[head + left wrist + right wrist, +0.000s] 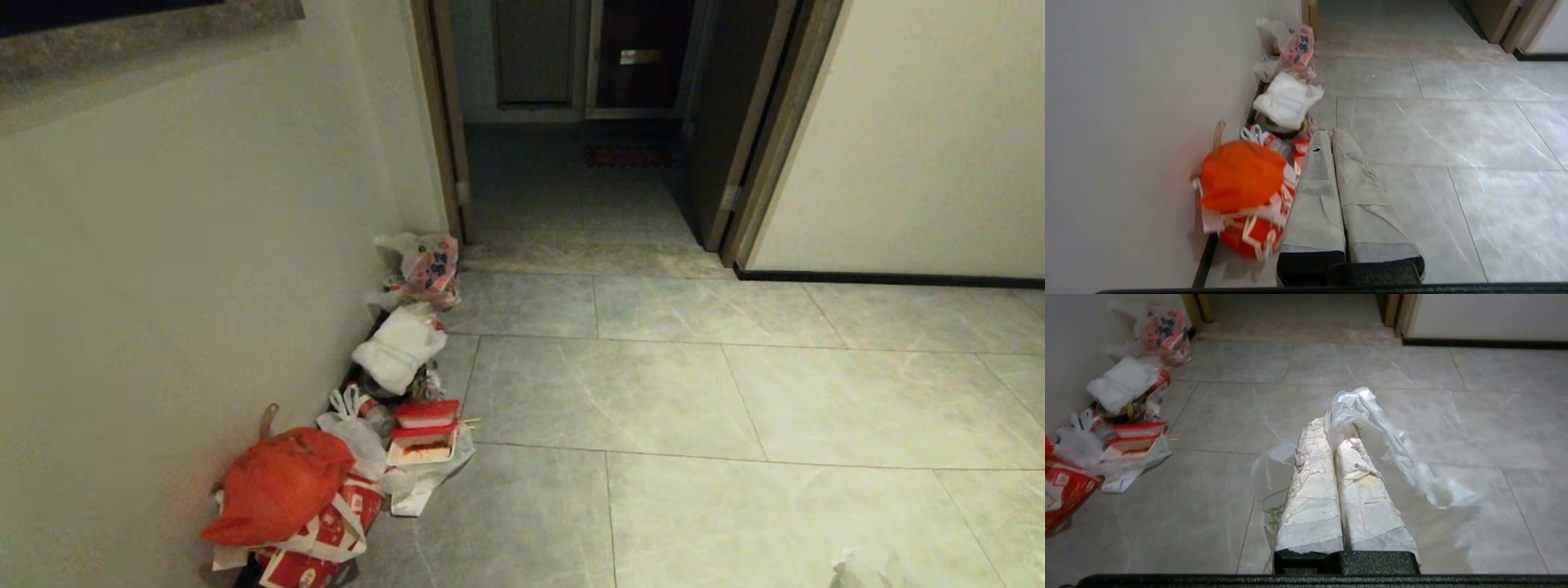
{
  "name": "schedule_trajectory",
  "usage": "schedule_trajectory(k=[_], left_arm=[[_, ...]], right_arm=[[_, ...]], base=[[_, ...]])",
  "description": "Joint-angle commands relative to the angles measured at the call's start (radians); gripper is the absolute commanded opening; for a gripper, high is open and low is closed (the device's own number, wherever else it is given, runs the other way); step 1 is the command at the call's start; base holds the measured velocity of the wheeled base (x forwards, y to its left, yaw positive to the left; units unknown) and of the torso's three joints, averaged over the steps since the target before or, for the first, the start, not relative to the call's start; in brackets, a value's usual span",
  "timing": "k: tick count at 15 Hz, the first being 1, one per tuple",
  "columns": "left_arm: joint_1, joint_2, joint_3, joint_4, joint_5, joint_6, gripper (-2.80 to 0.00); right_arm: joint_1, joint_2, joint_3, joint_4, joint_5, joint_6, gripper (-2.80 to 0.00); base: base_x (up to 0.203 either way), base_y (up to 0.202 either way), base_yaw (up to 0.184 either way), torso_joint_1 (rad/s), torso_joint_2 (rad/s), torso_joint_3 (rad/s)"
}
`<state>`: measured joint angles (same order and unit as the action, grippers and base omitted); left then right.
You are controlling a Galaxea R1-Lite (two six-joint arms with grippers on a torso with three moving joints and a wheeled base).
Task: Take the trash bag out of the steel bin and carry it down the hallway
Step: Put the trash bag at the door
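My right gripper (1334, 426) is shut on the trash bag (1372, 416), a thin crinkly translucent-white plastic pinched between its taped fingertips. The bag hangs down on both sides of the fingers, and a green print shows on the part below them. A scrap of the same bag shows at the bottom edge of the head view (857, 569). My left gripper (1329, 132) is shut with nothing in it, pointing along the hallway floor (694, 392) beside the rubbish at the left wall. The steel bin is out of view. Neither arm appears in the head view.
Rubbish lines the left wall: an orange-red bag (277, 486), red food boxes (424, 429), a plain white bag (400, 343) and a printed bag (424, 265) by the door frame. An open doorway (571, 163) lies ahead, with a cream wall (922, 139) to its right.
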<state>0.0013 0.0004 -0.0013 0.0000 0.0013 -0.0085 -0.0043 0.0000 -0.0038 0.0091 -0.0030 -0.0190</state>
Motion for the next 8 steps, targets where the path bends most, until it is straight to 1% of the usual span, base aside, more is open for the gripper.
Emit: schedule_trajectory(k=[1,8], left_arm=[[0.000,0.001,0.000,-0.002,0.000,-0.001,-2.80],[0.000,0.001,0.000,0.000,0.000,-0.001,-2.80]], right_arm=[[0.000,0.000,-0.001,0.002,0.000,-0.001,-2.80],[0.000,0.000,-0.001,0.002,0.000,0.001,-2.80]], base=[[0.195,0.000,-0.001,0.002,0.00,0.003],[0.191,0.000,0.000,0.003,0.00,0.003]])
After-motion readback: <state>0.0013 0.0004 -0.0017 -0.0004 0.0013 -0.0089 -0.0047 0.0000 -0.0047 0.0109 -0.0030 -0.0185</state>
